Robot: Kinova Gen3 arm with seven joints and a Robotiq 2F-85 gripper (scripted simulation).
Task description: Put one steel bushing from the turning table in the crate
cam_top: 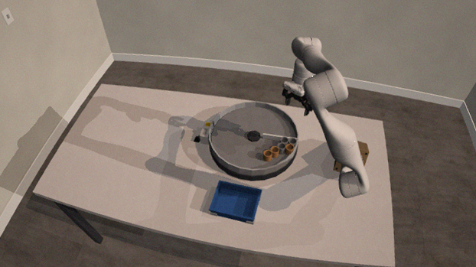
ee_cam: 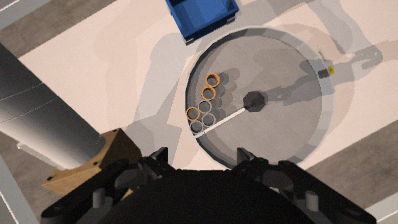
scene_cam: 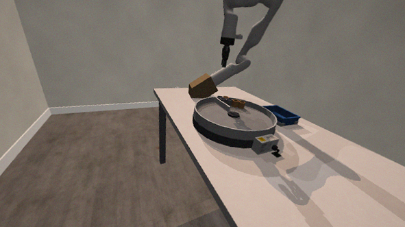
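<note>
End effector open, high above turning table; crate beside.

We see a pale table on dark legs carrying the round turning table mid-top, a blue crate just beside its rim, and the arm's tan base block near one edge.
</note>
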